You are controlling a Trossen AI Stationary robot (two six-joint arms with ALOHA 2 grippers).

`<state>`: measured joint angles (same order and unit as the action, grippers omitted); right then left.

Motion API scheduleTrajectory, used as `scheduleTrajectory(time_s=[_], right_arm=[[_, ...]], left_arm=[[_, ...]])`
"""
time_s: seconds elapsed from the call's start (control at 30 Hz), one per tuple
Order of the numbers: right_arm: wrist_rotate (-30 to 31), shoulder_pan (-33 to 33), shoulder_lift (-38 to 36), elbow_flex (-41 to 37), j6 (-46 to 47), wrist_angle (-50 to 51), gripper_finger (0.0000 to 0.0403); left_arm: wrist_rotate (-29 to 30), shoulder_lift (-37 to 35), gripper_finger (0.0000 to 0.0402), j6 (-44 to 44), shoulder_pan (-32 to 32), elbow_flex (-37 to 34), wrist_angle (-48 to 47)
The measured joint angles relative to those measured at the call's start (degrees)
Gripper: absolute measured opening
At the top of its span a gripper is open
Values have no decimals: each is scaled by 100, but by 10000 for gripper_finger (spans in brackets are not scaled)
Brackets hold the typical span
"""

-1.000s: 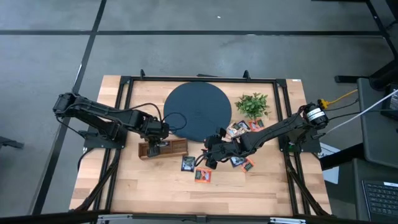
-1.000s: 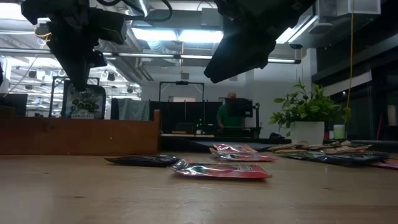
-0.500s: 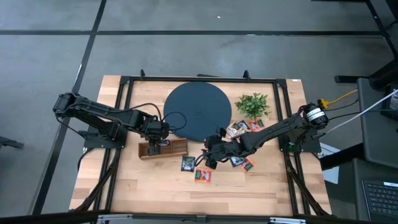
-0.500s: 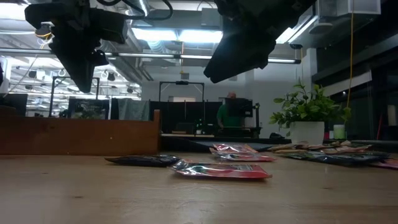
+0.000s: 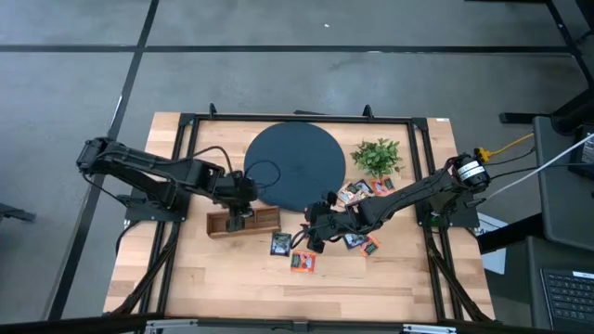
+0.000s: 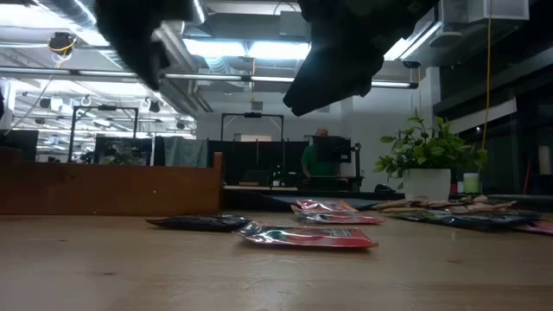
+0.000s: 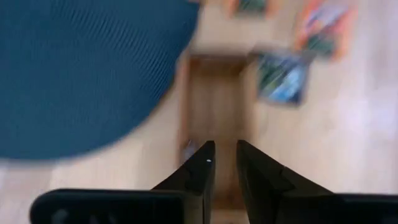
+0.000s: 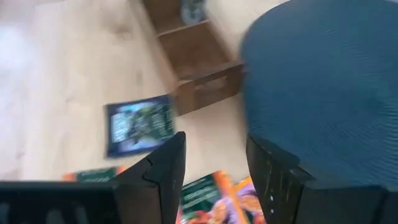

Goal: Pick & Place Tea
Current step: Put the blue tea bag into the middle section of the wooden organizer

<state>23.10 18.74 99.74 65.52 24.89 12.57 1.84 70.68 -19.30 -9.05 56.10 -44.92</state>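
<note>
Tea sachets lie flat on the table: a dark one [image 5: 281, 243], an orange-red one [image 5: 302, 263], and several more near the plant [image 5: 357, 192]. One sachet [image 7: 189, 149] sits inside the wooden box [image 5: 243, 221] and also shows in the right wrist view [image 8: 193, 9]. My left gripper [image 7: 225, 152] hovers above that box, its fingers a narrow gap apart and holding nothing. My right gripper [image 8: 214, 152] is partly open. It hangs over the table beside the round dark disc [image 5: 295, 167], above the orange-red sachets [image 8: 214, 193] and close to the dark one [image 8: 140, 124].
The small green plant in a white pot [image 5: 377, 156] stands at the disc's right. A black metal frame [image 5: 186, 125] runs round the table. Bare wood [image 5: 232, 278] stretches toward the near edge. In the low view a person [image 6: 321, 160] shows far behind the table.
My left gripper has let go of a dark sachet that it held over the wooden box, and the sachet has dropped into the box. The gripper has then risen and shifted a little toward the table's right. My right arm has kept still.
</note>
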Motion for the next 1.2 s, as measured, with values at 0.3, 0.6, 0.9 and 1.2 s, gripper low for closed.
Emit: scheduleTrajectory(time_s=[0.3, 0.6, 0.9, 1.2], right_arm=[[-720, 5, 0, -2, -900, -273, 170], [-827, 5, 0, -2, -977, -270, 104], [-1374, 27, 426, 0, -347, -469, 7], [-1421, 26, 832, -2, 216, -593, 6]], left_arm=[[-149, 113, 64, -606, -614, 1, 1247], [145, 750, 52, -1060, -1625, -64, 1368], [436, 1865, 39, -149, -2029, -69, 1394], [1270, 2411, 23, 538, -2058, -69, 1907]])
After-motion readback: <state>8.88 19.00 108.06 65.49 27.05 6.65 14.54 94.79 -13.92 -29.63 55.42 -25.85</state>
